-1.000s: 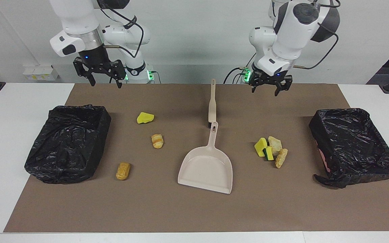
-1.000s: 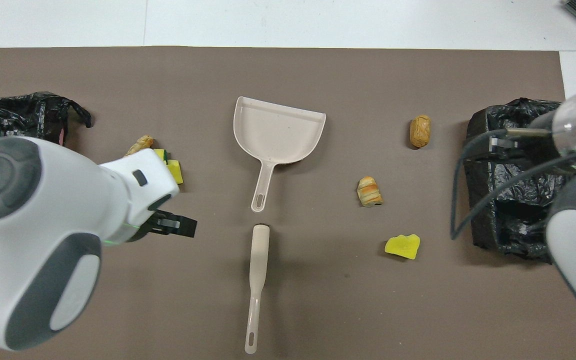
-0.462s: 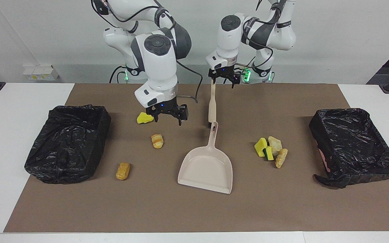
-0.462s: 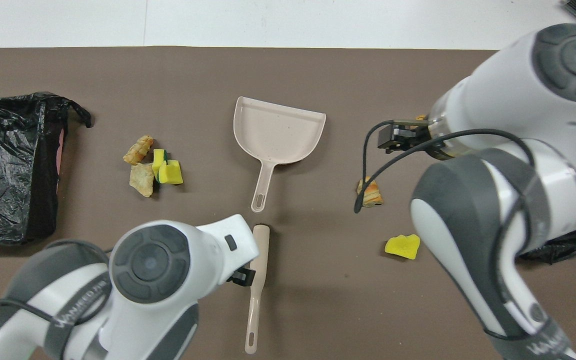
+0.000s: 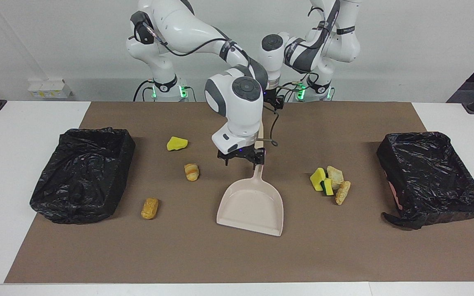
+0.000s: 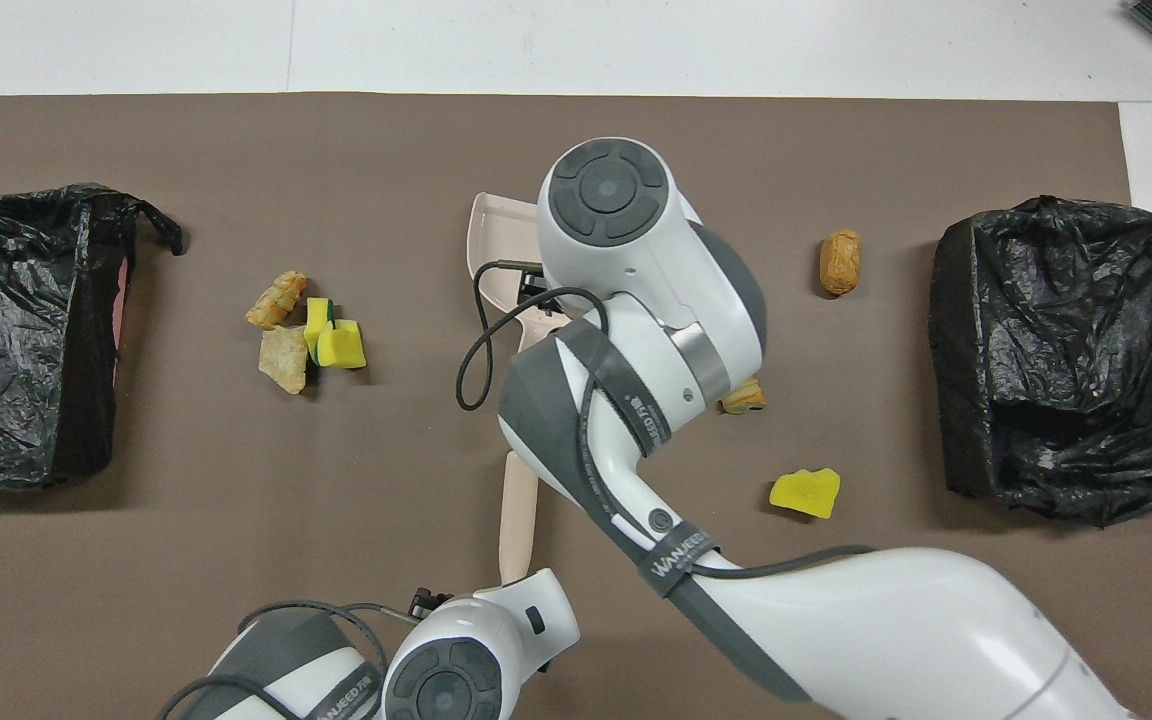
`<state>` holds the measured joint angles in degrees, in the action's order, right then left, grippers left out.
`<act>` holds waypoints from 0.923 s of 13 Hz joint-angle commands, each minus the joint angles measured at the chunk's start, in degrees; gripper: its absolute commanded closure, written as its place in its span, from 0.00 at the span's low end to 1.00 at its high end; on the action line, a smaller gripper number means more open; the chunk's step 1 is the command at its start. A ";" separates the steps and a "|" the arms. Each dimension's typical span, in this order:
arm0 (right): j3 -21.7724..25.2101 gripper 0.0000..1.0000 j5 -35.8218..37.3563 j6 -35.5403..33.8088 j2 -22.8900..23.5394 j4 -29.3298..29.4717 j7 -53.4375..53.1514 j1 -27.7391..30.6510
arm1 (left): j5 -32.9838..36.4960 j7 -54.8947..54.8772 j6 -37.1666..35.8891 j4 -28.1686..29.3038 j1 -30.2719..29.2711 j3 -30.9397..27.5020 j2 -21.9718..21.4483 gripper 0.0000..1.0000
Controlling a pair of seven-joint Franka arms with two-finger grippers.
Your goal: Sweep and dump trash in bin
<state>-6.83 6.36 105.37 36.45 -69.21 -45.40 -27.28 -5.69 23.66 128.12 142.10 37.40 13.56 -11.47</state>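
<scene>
Your right hand (image 5: 241, 159) hangs released over the dustpan (image 5: 251, 205) handle; your left hand (image 5: 273, 100), released, is over the brush (image 6: 518, 510) handle. Trash (image 5: 330, 183) lies scattered on the desk (image 5: 15, 164).

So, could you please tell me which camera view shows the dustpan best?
The facing view: the dustpan lies in full sight there, with the open right gripper over its handle. In the overhead view the right arm covers most of it, leaving one edge of the pan.
</scene>
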 commanded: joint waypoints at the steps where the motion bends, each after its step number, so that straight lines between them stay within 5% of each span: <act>1: 0.68 0.00 1.81 2.28 7.65 7.15 -1.10 -0.93 | -0.64 1.39 3.28 1.07 2.15 -1.09 1.53 0.00; 5: 2.08 0.04 2.08 -0.76 7.85 7.25 -1.10 -5.15 | -0.64 1.21 3.72 1.25 2.24 -1.17 2.24 0.00; 7: 1.56 0.05 1.90 -2.80 7.06 7.08 -1.19 -5.77 | -0.55 1.21 3.89 0.64 1.89 -1.26 2.42 0.14; 9: 1.29 0.08 1.64 -2.80 6.18 6.20 -1.19 -5.86 | -0.55 0.60 3.28 0.20 1.45 -1.26 2.42 0.37; 11: 1.12 0.14 1.72 -2.54 6.26 5.67 -1.18 -5.86 | -0.55 -0.37 2.40 0.20 1.36 -1.26 2.42 1.00; 12: 1.12 0.17 1.73 -2.63 6.26 5.41 -1.18 -6.03 | -0.55 -0.81 2.40 0.11 1.36 -1.35 2.42 1.00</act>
<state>-5.23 6.89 103.31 43.07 -63.14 -45.43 -33.41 -5.69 23.98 130.82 142.04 38.00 13.07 -8.51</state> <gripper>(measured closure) 0.132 0.559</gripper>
